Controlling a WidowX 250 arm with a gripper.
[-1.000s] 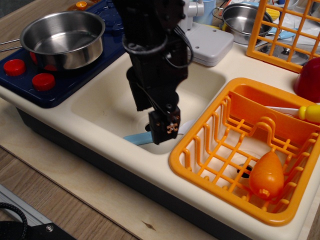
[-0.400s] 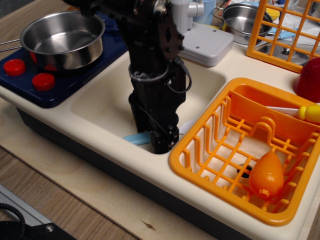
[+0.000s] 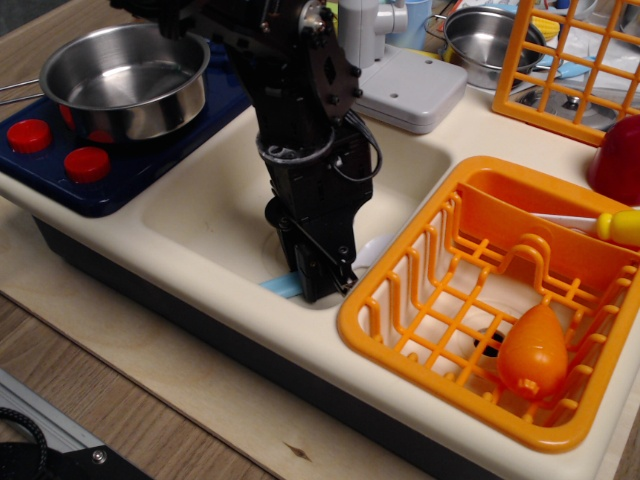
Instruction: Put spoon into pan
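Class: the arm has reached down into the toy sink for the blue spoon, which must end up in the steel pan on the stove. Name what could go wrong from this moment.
1. The spoon shows on both sides of the gripper but its middle is hidden, so the fingers may catch just its edge and drop it.
2. The spoon lies close to the sink's front wall; lifting could scrape it.
3. The pan sits higher, so the spoon might strike its rim.
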